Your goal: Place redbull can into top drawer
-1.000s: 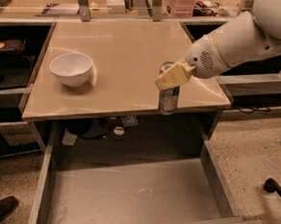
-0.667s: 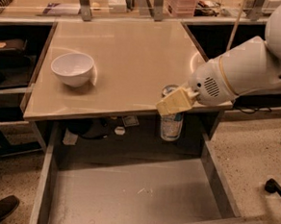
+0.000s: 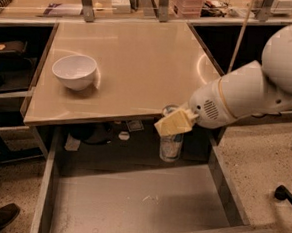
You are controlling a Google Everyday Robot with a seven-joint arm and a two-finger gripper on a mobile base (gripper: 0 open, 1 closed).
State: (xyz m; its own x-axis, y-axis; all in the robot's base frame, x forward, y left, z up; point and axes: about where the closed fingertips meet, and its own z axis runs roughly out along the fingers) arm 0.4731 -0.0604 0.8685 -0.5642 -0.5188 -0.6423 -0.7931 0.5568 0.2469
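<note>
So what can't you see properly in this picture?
- Camera view: the gripper, holding the redbull can just in front of the edge of the tabletop over the top drawer, covers the can's upper half.
- Camera view: the bottom edge cuts off the drawer's front.
- Camera view: shadow under the tabletop hides what the small things there are.
- Camera view: the can's writing is too small to read.

redbull can (image 3: 170,146): shiny metal (in jaws over drawer (image 3: 140,203), matt) | tbl (image 3: 134,62): glossy
</note>
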